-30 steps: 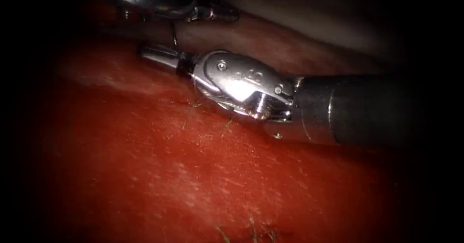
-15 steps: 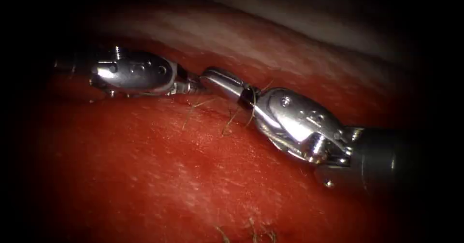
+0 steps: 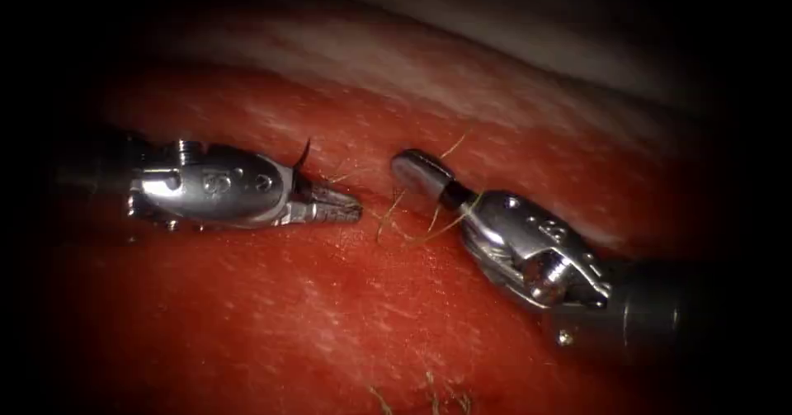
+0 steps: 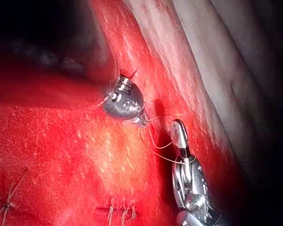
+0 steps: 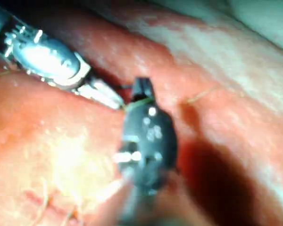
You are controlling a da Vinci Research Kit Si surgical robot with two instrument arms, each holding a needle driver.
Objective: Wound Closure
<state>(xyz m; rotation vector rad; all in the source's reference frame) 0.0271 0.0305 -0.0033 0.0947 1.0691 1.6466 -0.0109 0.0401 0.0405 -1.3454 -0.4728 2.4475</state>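
Pincers drawn apart; left pincer (image 3: pixel 334 204) closed on thread (image 3: pixel 412 233), right pincer (image 3: pixel 421 172) closed, empty.

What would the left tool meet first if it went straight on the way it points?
Probably the thread lying on the tissue just past the left tool; beyond that, the right tool. Depth is unclear, so it might pass above the thread.

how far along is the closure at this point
Done: stitches with cut ends already sit in the tissue. In hand: the left tool seems to grip the needle at its fingers' base, out of the tissue; thread loops round the right tool, whose shut fingers hold nothing visible. Left: that loop lies slack, not yet tightened.
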